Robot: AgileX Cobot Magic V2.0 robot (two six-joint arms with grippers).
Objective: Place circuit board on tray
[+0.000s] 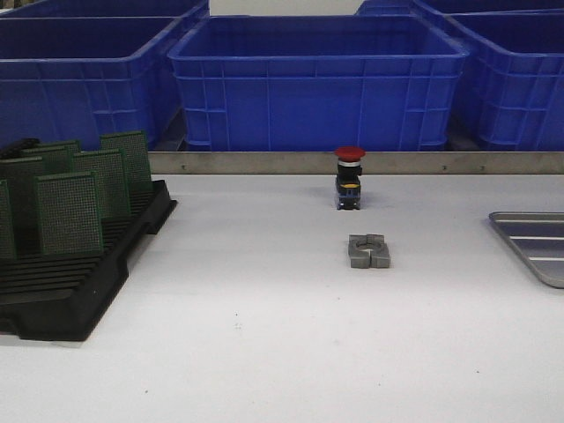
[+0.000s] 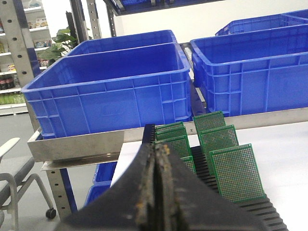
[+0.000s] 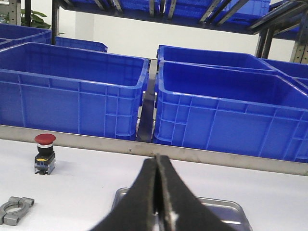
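Several green circuit boards stand upright in a black slotted rack at the left of the table; they also show in the left wrist view. The silver-grey metal tray lies at the right edge of the table, and its far rim shows in the right wrist view. My left gripper is shut and empty, held back from the rack's near end. My right gripper is shut and empty above the tray's near side. Neither gripper shows in the front view.
A red push-button switch stands mid-table near the back, with a grey metal clamp in front of it. Large blue bins line the far side behind a metal rail.
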